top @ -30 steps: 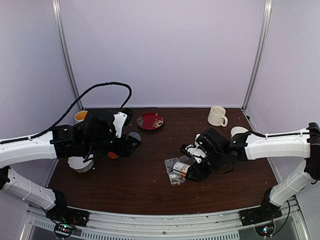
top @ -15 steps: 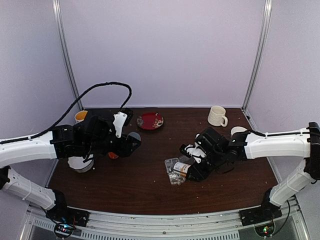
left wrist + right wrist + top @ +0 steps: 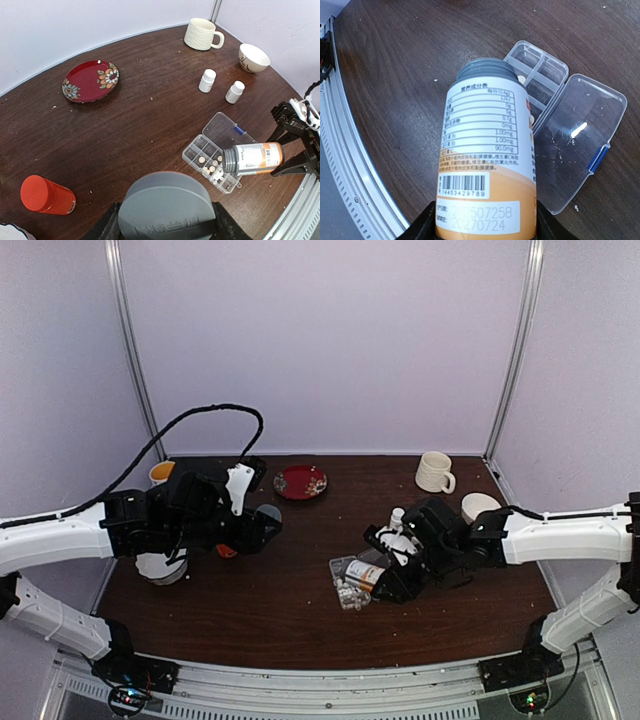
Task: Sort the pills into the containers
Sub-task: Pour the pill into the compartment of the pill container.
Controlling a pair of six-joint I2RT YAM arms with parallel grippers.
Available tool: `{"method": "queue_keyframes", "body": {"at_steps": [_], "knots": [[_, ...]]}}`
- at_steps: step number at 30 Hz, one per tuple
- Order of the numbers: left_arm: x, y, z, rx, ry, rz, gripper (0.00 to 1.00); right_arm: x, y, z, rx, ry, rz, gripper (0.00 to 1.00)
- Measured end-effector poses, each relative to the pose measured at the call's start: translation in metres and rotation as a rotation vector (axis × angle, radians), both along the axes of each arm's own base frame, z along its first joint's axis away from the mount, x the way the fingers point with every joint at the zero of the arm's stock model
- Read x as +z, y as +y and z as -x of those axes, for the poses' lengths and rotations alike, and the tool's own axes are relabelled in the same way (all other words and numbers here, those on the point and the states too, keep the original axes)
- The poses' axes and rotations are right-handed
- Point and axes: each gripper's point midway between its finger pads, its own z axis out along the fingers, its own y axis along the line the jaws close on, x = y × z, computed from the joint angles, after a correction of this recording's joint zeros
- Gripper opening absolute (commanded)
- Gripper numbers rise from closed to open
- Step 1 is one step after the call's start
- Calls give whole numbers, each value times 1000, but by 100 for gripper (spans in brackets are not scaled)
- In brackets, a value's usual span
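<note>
The containers are the cells of a clear organizer box (image 3: 196,148) (image 3: 342,568) (image 3: 543,68), lying with its hinged lid (image 3: 228,129) (image 3: 575,135) open. Small whitish pills (image 3: 212,168) (image 3: 348,593) (image 3: 521,79) lie in some cells. My right gripper (image 3: 388,576) (image 3: 485,227) is shut on an orange bottle with a white label (image 3: 255,158) (image 3: 487,150) (image 3: 362,576). The bottle is tipped on its side, its open grey neck over the cells. My left gripper (image 3: 258,525) (image 3: 167,227) is shut on a round grey cap (image 3: 167,202) (image 3: 269,512), well to the left of the box.
Standing at the left is a red-capped orange bottle (image 3: 46,195). A red flowered plate (image 3: 90,81) (image 3: 301,481), a cream mug (image 3: 201,34) (image 3: 434,472) and a bowl (image 3: 253,56) sit at the back. Two small white bottles (image 3: 207,80) (image 3: 234,92) stand behind the box.
The right arm has shifted slightly to the right and nearer with the bottle, still tipped over the box. The left arm has not moved.
</note>
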Motion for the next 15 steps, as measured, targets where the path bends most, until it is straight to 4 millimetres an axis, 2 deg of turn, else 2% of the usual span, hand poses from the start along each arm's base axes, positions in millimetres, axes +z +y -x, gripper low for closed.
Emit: {"method": "queue_keyframes", "body": {"at_steps": [15], "knots": [[6,-1,4,-12,10,32,0,-7,-16,4,-41,-54,-168,0]]}}
